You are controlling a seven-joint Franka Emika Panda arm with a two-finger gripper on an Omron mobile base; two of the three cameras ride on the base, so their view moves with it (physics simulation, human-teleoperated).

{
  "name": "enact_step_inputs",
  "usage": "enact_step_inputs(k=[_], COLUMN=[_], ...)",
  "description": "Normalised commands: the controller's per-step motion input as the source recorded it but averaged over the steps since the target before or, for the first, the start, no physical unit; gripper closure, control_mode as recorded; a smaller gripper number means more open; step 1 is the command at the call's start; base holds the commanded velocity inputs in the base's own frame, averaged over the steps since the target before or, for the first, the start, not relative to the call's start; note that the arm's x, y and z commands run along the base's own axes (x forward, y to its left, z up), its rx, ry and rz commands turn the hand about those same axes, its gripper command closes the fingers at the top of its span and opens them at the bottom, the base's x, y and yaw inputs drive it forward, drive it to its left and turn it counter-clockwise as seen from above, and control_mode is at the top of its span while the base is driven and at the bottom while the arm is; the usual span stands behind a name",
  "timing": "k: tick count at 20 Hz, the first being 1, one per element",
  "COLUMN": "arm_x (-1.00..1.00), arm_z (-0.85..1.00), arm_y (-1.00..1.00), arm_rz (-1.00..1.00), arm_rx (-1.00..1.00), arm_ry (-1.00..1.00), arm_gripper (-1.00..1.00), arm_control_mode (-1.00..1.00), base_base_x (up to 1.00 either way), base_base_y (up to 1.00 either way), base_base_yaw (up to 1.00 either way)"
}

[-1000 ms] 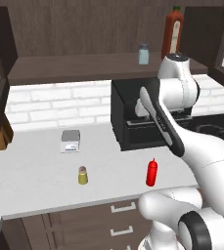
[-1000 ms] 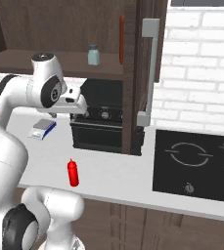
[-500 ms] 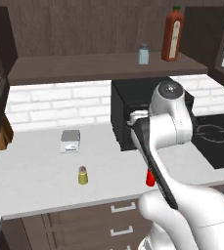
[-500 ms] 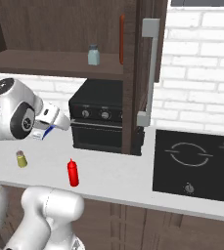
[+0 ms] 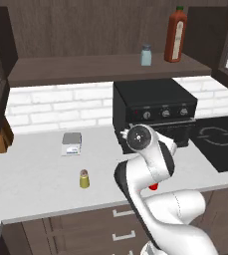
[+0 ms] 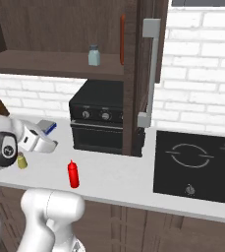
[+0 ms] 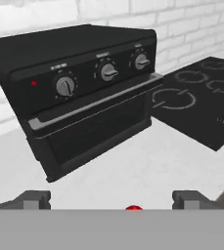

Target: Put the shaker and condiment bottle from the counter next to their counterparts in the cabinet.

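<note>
The cabinet (image 5: 105,69) hangs above the tabletop (image 5: 31,179), its shelf board carrying both counterparts toward its right end: the tall red-brown sauce bottle (image 5: 175,35) and, just left of it, the pale blue-grey shaker (image 5: 146,55). Below the shelf, a black countertop oven (image 5: 153,112) sits against the back edge of the tabletop.

Step in hand, as judged: approach to the first pick; both task items stand on the tabletop, nothing is held. The tool (image 7: 111,199) hovers low in front of the oven, fingers wide apart, with the red tip of the condiment bottle (image 6: 73,174) showing between them at the bottom of the hand view.

The condiment bottle stands upright near the front edge, long axis vertical, nozzle pointing up. The yellow-olive shaker (image 5: 84,179) stands upright too, cap up, well to the left and near the front edge.

Next move likely calls for lowering the tool around the bottle body, centring it, then clamping without tipping it.
</note>
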Motion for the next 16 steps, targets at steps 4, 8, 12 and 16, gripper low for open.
enact_step_inputs(k=[4, 8, 12, 16], arm_x=[-0.03, 0.0, -0.06, -0.08], arm_z=[-0.21, -0.47, -0.36, -0.44], arm_y=[0.02, 0.0, 0.0, 0.0], arm_rz=[-0.23, -0.08, -0.07, -0.14], arm_rx=[0.0, 0.0, 0.0, 0.0], arm_ry=[-0.04, -0.04, -0.02, -0.02], arm_gripper=[-1.0, -1.0, -1.0, -1.0], arm_control_mode=[-1.0, -1.0, -1.0, -1.0], base_base_x=[0.0, 0.0, 0.0, 0.0], base_base_y=[0.0, 0.0, 0.0, 0.0], base_base_yaw=[0.0, 0.0, 0.0, 0.0])
